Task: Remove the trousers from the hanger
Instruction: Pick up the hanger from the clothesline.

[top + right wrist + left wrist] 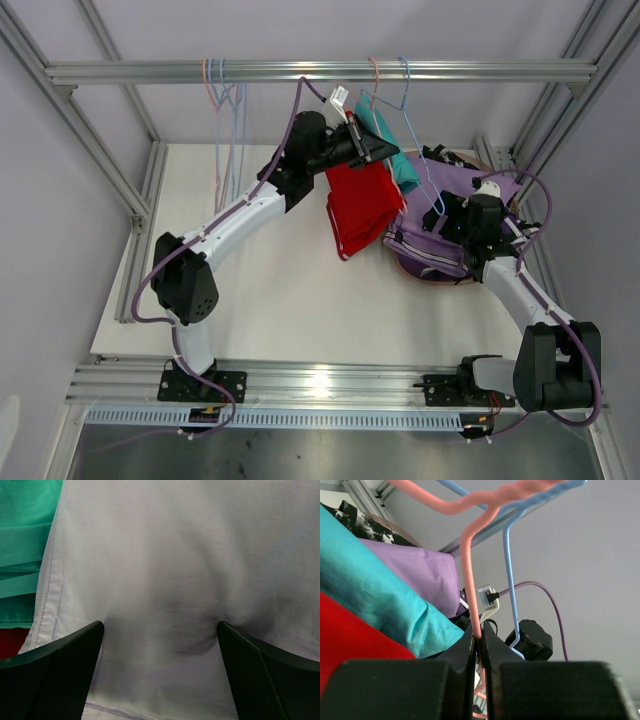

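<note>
Filling the basket (475,157), lilac trousers (450,183)

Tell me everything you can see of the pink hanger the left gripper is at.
The pink hanger is a thin, smooth, wire-like rod bent in curves. Its hook sits at the metal rail up top, beside a blue hanger that crosses it. The left gripper is shut on its lower stretch, pinching it from both sides. Red trousers and teal trousers hang close beside it; whether they rest on it is hidden.
</note>
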